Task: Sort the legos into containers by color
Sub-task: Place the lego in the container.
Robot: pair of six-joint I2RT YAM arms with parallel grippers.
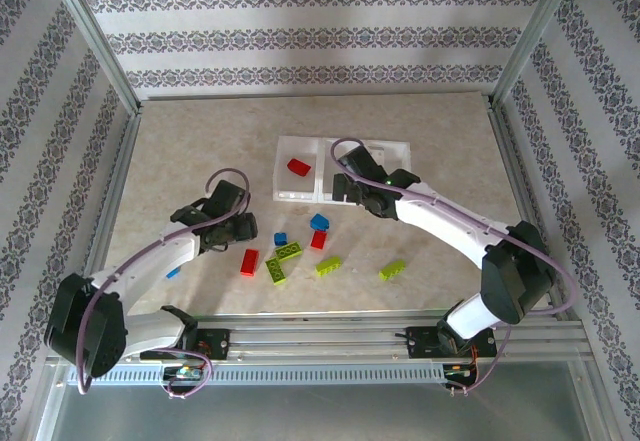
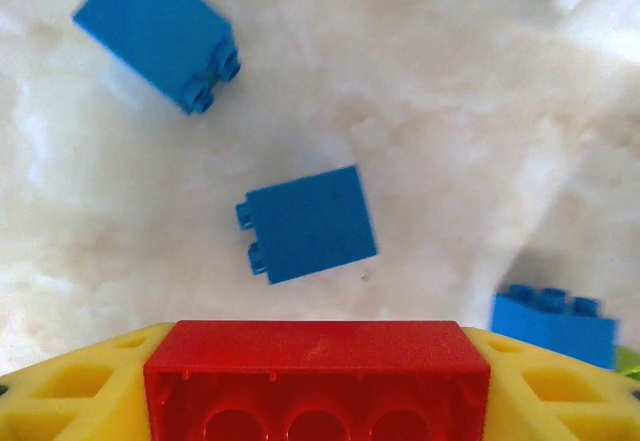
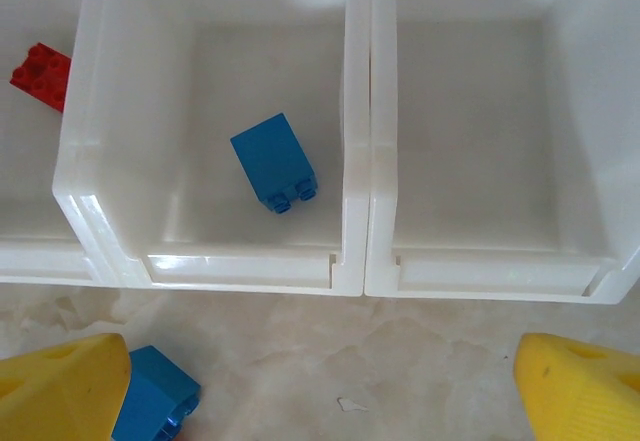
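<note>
Loose legos (image 1: 328, 266) dot the bench (image 1: 200, 151). Left claw (image 2: 318, 386) pinches a red brick (image 2: 318, 356). The next move, I judge, is to carry it to the tray's (image 3: 240, 266) left bay, which already holds a red one. Right claw (image 3: 320, 391) hangs wide open and empty before the middle bay's blue brick (image 3: 274, 161).

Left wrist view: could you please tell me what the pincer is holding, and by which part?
A red brick, gripped by its two short ends.

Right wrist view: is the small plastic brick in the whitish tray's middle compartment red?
No, the studded brick in that middle compartment is blue.
</note>
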